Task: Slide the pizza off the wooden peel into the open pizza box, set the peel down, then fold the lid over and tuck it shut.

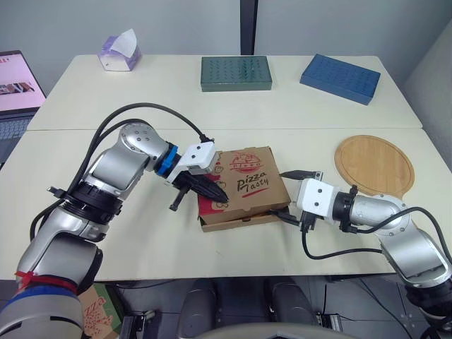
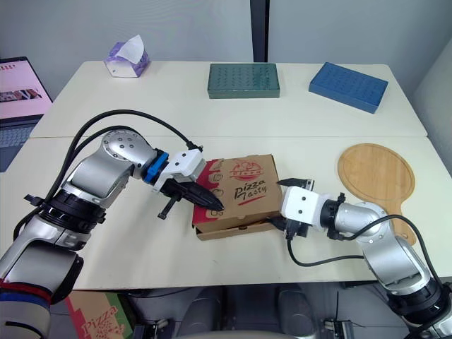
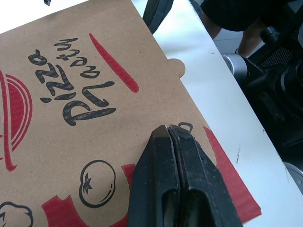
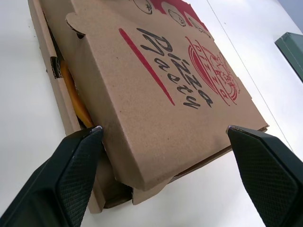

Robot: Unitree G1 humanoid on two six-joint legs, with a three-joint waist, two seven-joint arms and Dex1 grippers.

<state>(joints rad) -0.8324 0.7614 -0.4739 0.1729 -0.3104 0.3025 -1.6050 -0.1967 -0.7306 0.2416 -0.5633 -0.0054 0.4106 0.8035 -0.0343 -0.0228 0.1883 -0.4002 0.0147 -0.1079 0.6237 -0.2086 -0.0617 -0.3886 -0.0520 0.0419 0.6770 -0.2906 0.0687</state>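
The brown pizza box (image 1: 247, 180) lies at the table's front centre with its printed lid folded down. The lid sits slightly raised along one side, and the orange pizza edge (image 4: 75, 101) shows in that gap. My left gripper (image 1: 219, 195) is shut, its tips (image 3: 169, 131) resting on the lid near the box's front left corner. My right gripper (image 1: 286, 196) is open at the box's right side, with one finger (image 4: 78, 161) by the front wall and the other finger (image 4: 265, 165) by the right edge. The round wooden peel (image 1: 374, 164) lies flat on the table to the right.
Along the back of the table stand a tissue box (image 1: 119, 53), a green box (image 1: 236, 73) and a blue box (image 1: 340, 78). A laptop (image 1: 18, 92) sits off the table's left end. The table's front edge runs just below the pizza box.
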